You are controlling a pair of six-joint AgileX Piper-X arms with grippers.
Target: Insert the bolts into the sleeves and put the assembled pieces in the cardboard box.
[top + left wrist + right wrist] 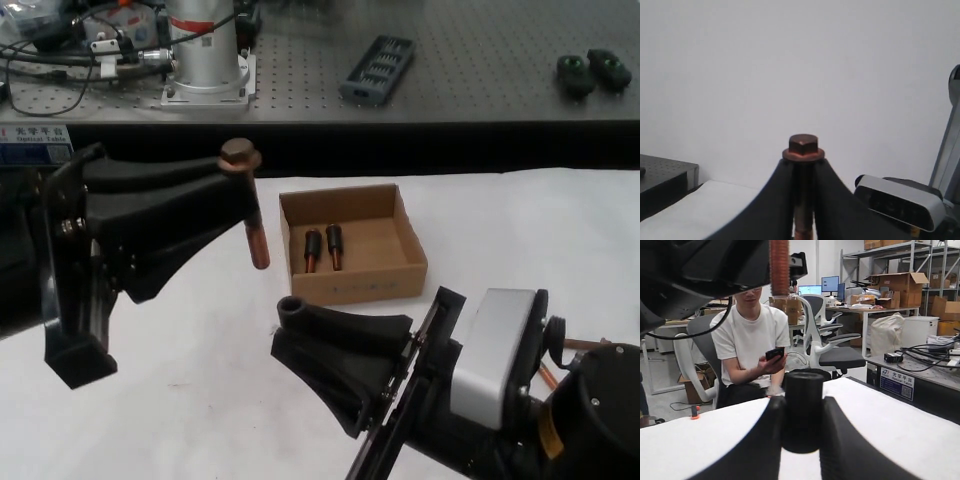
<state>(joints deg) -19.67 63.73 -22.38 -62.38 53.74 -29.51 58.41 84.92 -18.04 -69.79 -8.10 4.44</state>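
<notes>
Left gripper [244, 186] clamps the bolt [258, 243], right gripper [301, 322] grips the sleeve [803, 402]: square your tip over its bore first

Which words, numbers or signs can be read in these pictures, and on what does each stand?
Only one reads with certainty.
Blue and white label on the far bench front edge: "光学平台 Optical Table".
Faint print on the front wall of the cardboard box: too small.
Yellow sticker on an arm: too small.
</notes>
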